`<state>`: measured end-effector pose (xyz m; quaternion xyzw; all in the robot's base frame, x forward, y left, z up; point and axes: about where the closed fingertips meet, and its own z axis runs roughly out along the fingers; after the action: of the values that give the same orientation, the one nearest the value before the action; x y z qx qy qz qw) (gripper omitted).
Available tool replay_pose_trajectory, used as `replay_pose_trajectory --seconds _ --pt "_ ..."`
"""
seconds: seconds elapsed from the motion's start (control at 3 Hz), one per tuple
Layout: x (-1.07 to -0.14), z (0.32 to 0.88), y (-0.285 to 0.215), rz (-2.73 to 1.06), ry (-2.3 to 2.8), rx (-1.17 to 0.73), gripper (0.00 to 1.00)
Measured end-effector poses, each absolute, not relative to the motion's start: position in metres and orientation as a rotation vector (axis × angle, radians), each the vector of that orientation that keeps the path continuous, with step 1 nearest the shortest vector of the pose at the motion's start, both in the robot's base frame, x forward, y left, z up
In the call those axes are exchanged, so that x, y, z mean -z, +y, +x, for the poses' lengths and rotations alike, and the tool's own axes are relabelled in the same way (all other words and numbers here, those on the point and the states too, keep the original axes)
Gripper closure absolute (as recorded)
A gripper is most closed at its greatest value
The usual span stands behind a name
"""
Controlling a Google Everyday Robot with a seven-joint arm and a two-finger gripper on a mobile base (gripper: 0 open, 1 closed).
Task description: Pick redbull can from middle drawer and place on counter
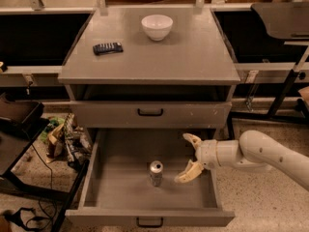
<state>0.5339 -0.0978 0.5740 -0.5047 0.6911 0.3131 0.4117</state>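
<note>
The redbull can (155,173) stands upright on the bare floor of the open middle drawer (111,182), near its centre. My gripper (186,157) reaches in from the right on a white arm, inside the drawer, a short way right of the can and not touching it. Its two cream fingers (187,174) are spread wide, open and empty. The counter (193,57) is the flat grey top of the cabinet above.
A white bowl (157,26) and a black remote (107,48) lie on the counter. A shut drawer front (149,113) sits above the open one. Clutter and cables (63,139) lie on the floor at left. A dark table edge (19,124) stands far left.
</note>
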Motion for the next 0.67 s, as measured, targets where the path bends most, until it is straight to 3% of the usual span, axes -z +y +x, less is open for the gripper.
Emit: replay_pose_trajectory --seconds 0.67 --pt "-0.532 0.551 -0.050 -1.449 1.619 -0.911 0.00"
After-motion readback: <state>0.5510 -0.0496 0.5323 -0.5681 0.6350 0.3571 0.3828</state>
